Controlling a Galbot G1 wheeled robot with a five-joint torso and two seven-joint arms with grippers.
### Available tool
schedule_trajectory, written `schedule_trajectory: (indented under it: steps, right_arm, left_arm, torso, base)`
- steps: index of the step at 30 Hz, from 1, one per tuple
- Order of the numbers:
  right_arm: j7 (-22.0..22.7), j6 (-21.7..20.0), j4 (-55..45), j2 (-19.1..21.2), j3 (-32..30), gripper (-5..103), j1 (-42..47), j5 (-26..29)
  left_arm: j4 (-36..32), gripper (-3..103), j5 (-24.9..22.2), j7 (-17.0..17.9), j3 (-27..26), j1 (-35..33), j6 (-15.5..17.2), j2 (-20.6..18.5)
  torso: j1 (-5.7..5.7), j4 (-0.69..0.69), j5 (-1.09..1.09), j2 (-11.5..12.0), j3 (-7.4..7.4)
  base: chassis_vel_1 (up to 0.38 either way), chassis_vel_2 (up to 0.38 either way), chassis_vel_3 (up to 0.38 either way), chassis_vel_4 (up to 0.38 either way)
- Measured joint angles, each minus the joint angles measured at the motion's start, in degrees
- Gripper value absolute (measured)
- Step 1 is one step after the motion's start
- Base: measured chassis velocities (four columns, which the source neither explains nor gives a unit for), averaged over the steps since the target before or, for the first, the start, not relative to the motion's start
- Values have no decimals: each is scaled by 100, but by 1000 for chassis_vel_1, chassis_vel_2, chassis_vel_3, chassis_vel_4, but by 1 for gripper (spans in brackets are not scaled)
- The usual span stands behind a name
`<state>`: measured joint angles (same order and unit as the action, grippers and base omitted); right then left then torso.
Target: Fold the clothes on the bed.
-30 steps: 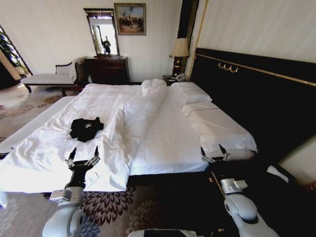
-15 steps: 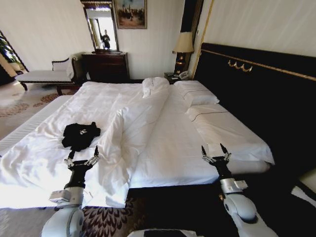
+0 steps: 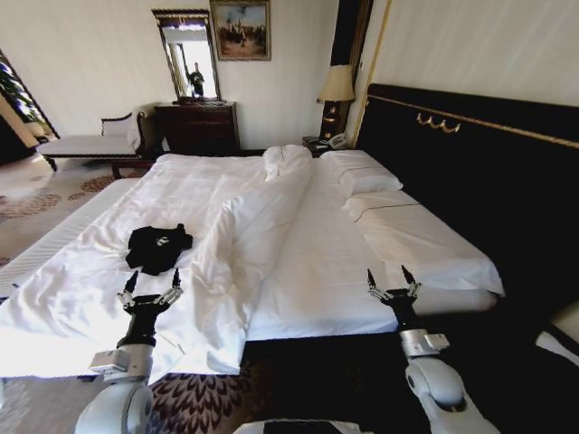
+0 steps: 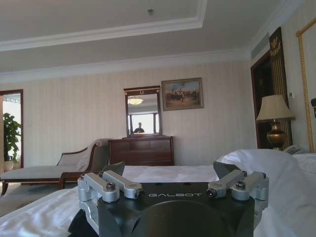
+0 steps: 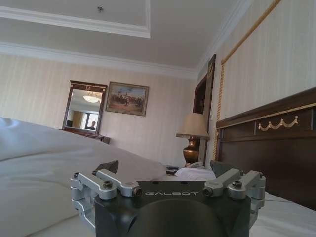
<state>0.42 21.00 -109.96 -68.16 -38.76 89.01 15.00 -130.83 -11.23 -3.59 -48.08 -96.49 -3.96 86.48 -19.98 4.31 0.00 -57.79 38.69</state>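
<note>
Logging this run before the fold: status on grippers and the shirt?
Left gripper open, raised at bed edge just short of black T-shirt. Right gripper open, empty, at mattress edge. Shirt crumpled, unfolded. Nothing between.

A big bed (image 3: pixel 380 298) is filling the room, with its dark headboard (image 3: pixel 470 181) standing along the right side. A white duvet (image 3: pixel 226 244) is lying over the left part, bunched into a long ridge down the middle. White pillows (image 3: pixel 362 176) are sitting at the far end and along the right. A black T-shirt (image 3: pixel 157 247) is lying crumpled on the duvet, on the near left.
</note>
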Motion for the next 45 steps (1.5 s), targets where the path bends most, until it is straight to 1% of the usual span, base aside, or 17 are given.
schedule_trajectory:
  steps: [10,14,16,18,20,23,27,30,32,34,36,41,43,44,45]
  right_arm:
    - [-10,80,70,-131,35,100,9,-68]
    - [-16,156,67,-136,34,100,19,-46]
    - [-18,194,74,-137,31,100,20,-29]
    - [-22,209,85,-138,30,100,21,-31]
    - [-30,217,90,-139,29,100,21,-38]
    - [-73,253,110,-155,18,100,17,-131]
    - [-55,247,94,-196,-22,100,31,-377]
    - [-36,249,78,-221,-38,100,29,-528]
    - [-32,258,71,-236,-37,100,21,-557]
    - [-25,283,65,-246,-28,100,16,-548]
    - [-30,381,68,-248,-11,100,2,-484]
    - [-28,418,73,-246,39,100,4,-294]
    - [-7,414,42,-244,102,100,19,-96]
    - [1,376,-3,-233,167,100,48,109]
    - [6,233,-106,-185,273,100,120,476]
  left_arm:
    - [100,100,80,3,44,34,-39,31]
    - [113,100,88,4,44,35,-56,31]
    - [146,100,109,6,45,37,-71,37]
    - [158,100,116,8,46,41,-81,44]
    - [162,100,118,9,46,44,-83,48]
    - [164,100,119,21,47,44,-83,58]
    - [147,100,114,18,45,40,-84,60]
    - [142,100,111,9,44,43,-83,60]
    - [141,100,111,9,44,44,-83,62]
    - [141,100,110,9,43,47,-83,62]
    - [146,100,111,9,39,53,-84,64]
    - [160,100,114,9,38,57,-90,70]
    - [171,100,117,10,39,60,-95,71]
    - [176,100,119,10,41,62,-100,72]
    - [179,100,120,10,41,63,-104,72]
  torso:
    - [2,0,-1,-1,-1]
    - [3,0,2,-1,-1]
    - [2,-1,-4,0,-1]
    - [3,1,-4,-1,-1]
    - [3,2,-4,-1,-2]
    - [2,-4,-4,-1,-1]
    - [2,1,7,-1,-1]
    - [2,4,2,0,0]
    - [2,1,3,0,0]
    - [2,1,0,-1,-1]
    - [3,-1,-3,-1,-1]
    - [2,-1,-2,-1,-1]
    - [3,-1,-2,-1,-1]
    - [3,0,-1,-1,-1]
    - [2,0,0,-1,-1]
  base:
    - [304,273,-289,-267]
    - [352,325,-343,-322]
    - [278,274,-295,-285]
    - [211,189,-172,-218]
    - [147,138,-172,-151]
    - [79,27,-33,-21]
    - [-20,-13,6,5]
    - [-71,-59,30,27]
    - [-33,-13,17,6]
    - [0,0,0,0]
    - [77,72,-48,-49]
    - [77,75,-63,-60]
    - [13,14,-32,-25]
    - [0,0,0,0]
    - [0,0,0,0]
